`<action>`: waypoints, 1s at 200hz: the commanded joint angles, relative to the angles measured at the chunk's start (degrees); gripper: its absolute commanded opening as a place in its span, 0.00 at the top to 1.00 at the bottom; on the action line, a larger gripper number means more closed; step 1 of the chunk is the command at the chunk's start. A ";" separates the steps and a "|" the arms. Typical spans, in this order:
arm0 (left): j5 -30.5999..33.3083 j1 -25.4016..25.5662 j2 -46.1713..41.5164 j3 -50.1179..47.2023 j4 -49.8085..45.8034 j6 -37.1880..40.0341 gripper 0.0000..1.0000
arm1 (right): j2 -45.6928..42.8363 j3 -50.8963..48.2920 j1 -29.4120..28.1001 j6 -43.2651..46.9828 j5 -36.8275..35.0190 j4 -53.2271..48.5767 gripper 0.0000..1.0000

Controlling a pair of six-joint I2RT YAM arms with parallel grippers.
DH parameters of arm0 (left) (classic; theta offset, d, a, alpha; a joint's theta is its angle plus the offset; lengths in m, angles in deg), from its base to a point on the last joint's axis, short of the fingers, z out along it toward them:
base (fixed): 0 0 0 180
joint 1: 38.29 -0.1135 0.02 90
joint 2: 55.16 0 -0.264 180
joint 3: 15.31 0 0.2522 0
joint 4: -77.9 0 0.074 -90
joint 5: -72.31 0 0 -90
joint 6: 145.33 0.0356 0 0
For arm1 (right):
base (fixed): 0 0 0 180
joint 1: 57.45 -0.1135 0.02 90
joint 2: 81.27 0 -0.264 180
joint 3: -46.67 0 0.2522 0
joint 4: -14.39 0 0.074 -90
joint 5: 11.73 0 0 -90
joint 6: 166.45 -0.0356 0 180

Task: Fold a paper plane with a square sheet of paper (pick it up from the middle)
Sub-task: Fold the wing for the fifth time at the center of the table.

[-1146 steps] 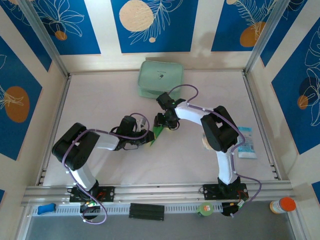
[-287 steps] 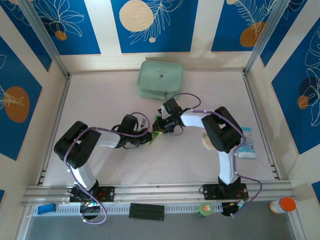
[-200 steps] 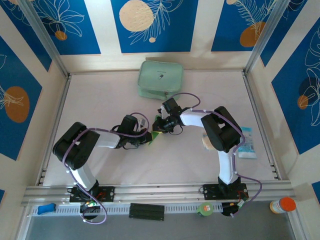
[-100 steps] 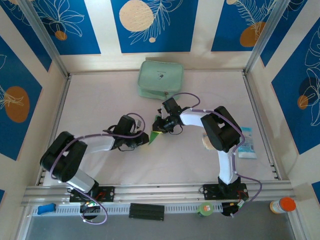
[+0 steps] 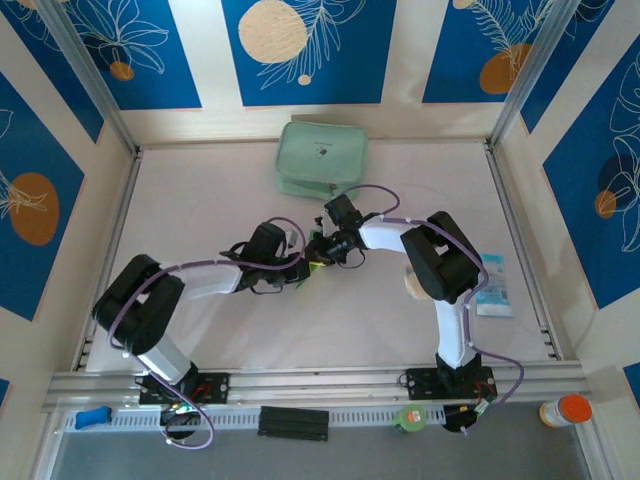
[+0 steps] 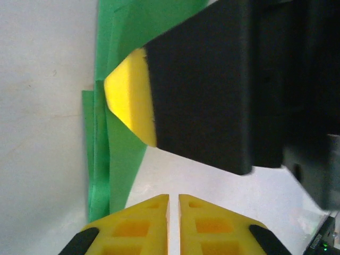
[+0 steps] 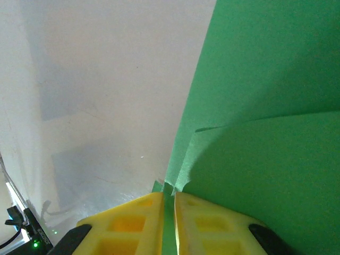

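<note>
Paper plane is thin, crease-prone: your right gripper pinches its edge, left gripper closed, apparently empty; grip layered folds.

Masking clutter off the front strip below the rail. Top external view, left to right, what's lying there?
small blue object → black ridged block → green round object → orange-capped bottle

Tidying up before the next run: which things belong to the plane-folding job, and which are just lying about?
Job: green paper, right claw shut on it, left claw.
Lying about: mint pouch, pale blue packet, orange-capped bottle.
</note>
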 commanded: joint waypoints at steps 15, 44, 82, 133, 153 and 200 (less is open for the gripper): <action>-0.74 0.29 1.96 2.02 -0.52 1.43 0.88 | 3.47 -0.18 0.46 0.08 -3.35 -5.06 0.85; -0.08 0.13 2.94 1.24 -0.44 1.39 0.89 | 3.75 0.00 0.49 0.24 -3.46 -5.51 0.85; -0.03 0.03 4.27 0.16 0.00 1.05 0.90 | 4.17 0.18 0.49 0.24 -3.40 -6.08 0.85; 1.16 -0.54 4.06 -1.31 -0.35 1.25 0.91 | 4.53 0.54 0.49 0.31 -3.71 -6.82 0.85; 1.21 -0.78 3.89 -1.71 -0.44 1.35 0.91 | 4.78 0.81 0.49 0.44 -3.67 -7.14 0.85; 1.21 -1.30 3.71 -2.06 -0.66 1.48 0.92 | 5.15 1.28 0.49 0.46 -3.92 -7.78 0.85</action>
